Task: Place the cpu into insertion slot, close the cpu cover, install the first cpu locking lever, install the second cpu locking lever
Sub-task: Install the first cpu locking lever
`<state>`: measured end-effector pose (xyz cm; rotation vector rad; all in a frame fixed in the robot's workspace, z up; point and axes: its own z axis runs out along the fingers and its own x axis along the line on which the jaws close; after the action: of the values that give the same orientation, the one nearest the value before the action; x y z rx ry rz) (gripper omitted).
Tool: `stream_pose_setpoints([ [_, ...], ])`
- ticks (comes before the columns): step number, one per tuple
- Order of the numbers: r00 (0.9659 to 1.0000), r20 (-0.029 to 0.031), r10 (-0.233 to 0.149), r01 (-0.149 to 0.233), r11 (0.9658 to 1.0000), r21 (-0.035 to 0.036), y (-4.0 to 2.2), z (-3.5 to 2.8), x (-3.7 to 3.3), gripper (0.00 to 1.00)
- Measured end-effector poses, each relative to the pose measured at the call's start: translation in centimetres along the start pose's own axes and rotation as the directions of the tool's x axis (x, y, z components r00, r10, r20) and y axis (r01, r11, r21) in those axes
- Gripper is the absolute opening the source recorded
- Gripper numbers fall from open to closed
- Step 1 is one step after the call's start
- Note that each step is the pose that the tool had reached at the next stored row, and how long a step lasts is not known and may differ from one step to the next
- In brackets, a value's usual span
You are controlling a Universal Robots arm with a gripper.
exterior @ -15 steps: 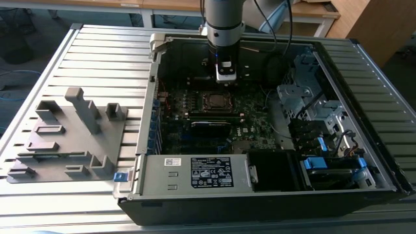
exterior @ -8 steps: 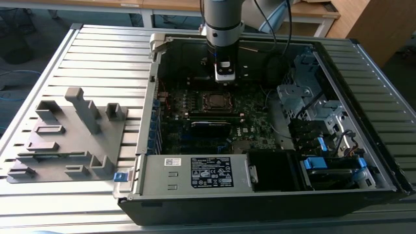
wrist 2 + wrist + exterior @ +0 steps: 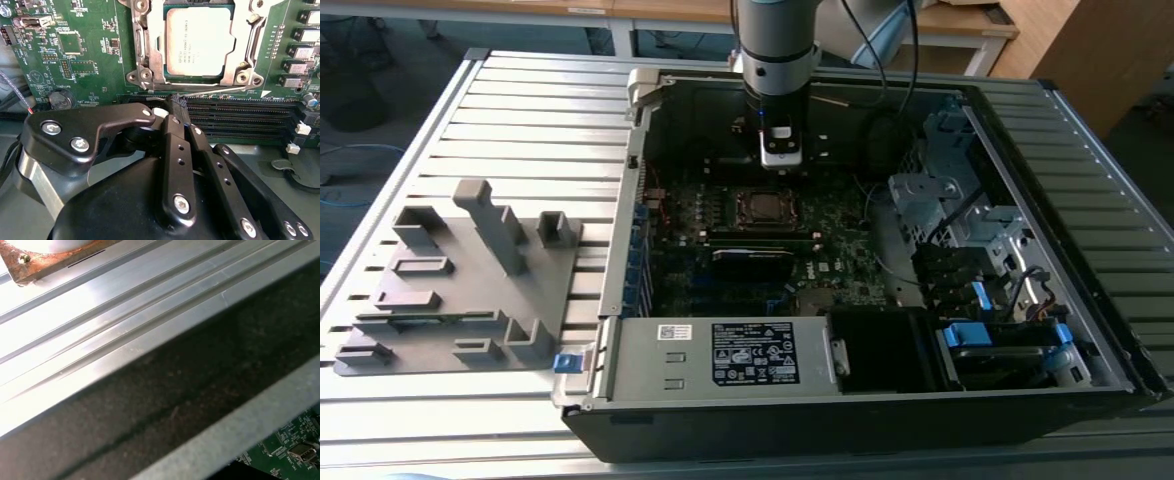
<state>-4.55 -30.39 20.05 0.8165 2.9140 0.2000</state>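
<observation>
Black robot gripper, fingers pressed narrowly together, over a dark green motherboard.
Silver-grey square cpu sits in the silver-rimmed insertion slot, silvery frame cpu cover lying around it; in the exterior view the gripper is at the slot's 12 o'clock.

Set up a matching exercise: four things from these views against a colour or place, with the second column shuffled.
1. cpu
2. motherboard
3. gripper
4. moulded fixture tray

A. black
B. green
C. on the slatted table, at the exterior view's left
D. dull silver metal top

Pairs: 1-D, 2-B, 3-A, 4-C
</observation>
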Motion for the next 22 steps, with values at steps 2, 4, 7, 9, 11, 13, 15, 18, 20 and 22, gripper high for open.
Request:
stream_pose_setpoints([
  [2, 1.0000, 0.0000, 0.000, 0.000, 1.0000, -0.0001, -0.01, 0.06, 0.00, 0.11],
  [4, 1.0000, 0.0000, 0.000, 0.000, 1.0000, 0.0002, -0.01, 0.08, 0.00, 0.11],
  [7, 1.0000, 0.0000, 0.000, 0.000, 1.0000, 0.0001, -0.02, 0.10, 0.01, 0.11],
  [9, 1.0000, 0.0002, 0.000, 0.000, 1.0000, 0.0001, -0.02, 0.10, 0.01, 0.11],
  [11, 1.0000, 0.0005, 0.000, 0.000, 1.0000, 0.0005, -0.03, 0.11, 0.00, 0.11],
  [13, 1.0000, 0.0005, 0.000, 0.000, 1.0000, 0.0007, -0.07, 0.10, -0.03, 0.11],
  [15, 1.0000, 0.0007, 0.000, 0.000, 1.0000, 0.0010, -0.12, 0.10, -0.07, 0.11],
  [18, 1.0000, 0.0010, 0.000, 0.000, 1.0000, 0.0015, -0.22, 0.09, -0.15, 0.11],
  [20, 1.0000, 0.0012, 0.000, 0.000, 1.0000, 0.0019, -0.29, 0.09, -0.24, 0.11],
  [22, 1.0000, 0.0014, 0.000, 0.000, 1.0000, 0.0024, -0.34, 0.09, -0.35, 0.11],
])
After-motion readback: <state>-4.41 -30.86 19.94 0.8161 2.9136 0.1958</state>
